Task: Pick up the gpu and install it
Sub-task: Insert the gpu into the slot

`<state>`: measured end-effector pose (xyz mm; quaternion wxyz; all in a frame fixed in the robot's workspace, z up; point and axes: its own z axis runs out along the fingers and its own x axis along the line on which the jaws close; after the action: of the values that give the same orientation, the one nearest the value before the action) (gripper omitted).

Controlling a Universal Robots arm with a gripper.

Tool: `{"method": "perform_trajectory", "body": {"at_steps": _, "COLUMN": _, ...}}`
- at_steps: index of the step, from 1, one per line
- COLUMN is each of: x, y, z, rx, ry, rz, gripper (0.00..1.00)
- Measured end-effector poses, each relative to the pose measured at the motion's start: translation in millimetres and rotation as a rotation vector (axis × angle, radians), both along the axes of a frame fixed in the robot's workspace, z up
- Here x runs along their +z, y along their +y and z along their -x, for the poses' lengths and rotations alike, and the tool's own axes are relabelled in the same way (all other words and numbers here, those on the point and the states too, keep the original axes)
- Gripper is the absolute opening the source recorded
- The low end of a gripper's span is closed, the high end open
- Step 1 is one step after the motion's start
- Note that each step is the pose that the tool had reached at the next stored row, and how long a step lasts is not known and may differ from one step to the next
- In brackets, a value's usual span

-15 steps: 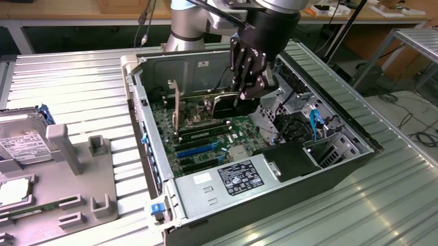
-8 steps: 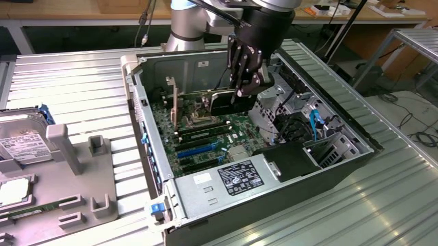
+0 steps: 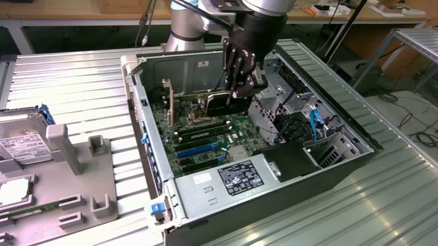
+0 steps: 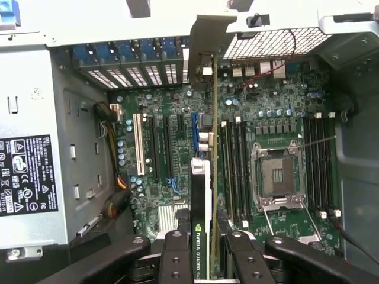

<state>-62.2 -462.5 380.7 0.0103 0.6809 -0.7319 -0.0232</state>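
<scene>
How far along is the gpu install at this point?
Done: the gpu is picked up. In hand: the pincer grips it edge-on inside the computer case, over the motherboard. Left: not yet released; whether it sits in a slot is unclear.

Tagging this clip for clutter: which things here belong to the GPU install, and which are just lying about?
Job in hand: gpu, gripped edge-on by the jaws; open computer case; motherboard.
Lying about: hard drive and grey tray, outside the case at the exterior view's left.
</scene>
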Motion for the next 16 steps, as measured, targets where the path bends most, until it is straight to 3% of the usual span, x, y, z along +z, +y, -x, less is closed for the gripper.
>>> {"method": "perform_trajectory", "body": {"at_steps": 16, "x": -8.6, "y": 6.1, "z": 0.9, "rx": 0.000, "ry": -0.0056, "rz": 0.0000, "gripper": 0.27}}
